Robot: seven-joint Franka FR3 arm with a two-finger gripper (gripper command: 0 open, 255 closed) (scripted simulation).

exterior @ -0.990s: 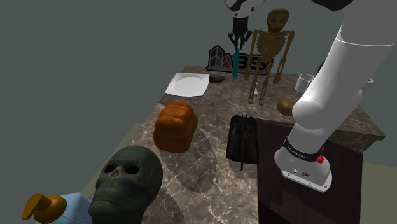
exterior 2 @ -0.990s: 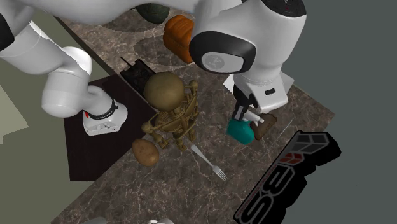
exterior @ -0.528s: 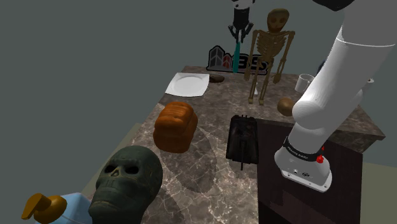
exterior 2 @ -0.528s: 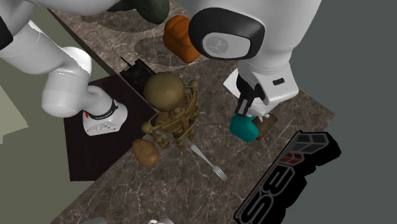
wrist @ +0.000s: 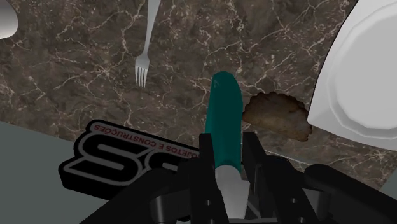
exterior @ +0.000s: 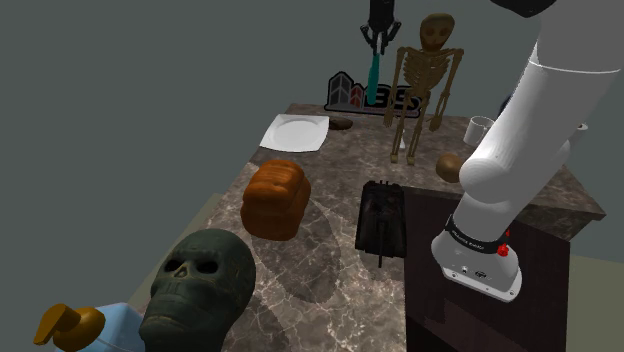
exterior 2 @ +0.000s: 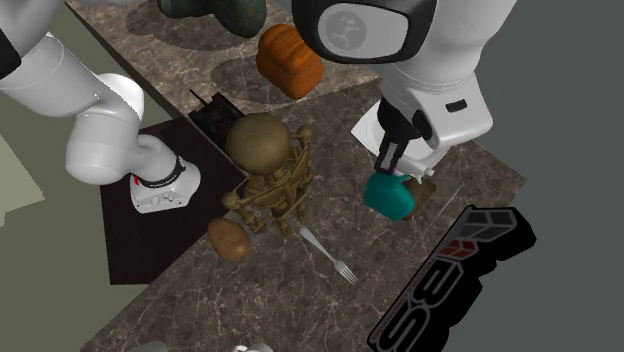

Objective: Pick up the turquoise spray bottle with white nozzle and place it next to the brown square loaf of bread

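The turquoise spray bottle is clamped by its upper end in the black two-finger gripper, hung upright below it. The brown square loaf of bread is found well apart from the gripper, lower, beyond the white square plate.

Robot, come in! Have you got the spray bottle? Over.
Gripper shut on spray bottle. Bottle hanging above the counter, far from bread loaf. White plate lies between. Over.
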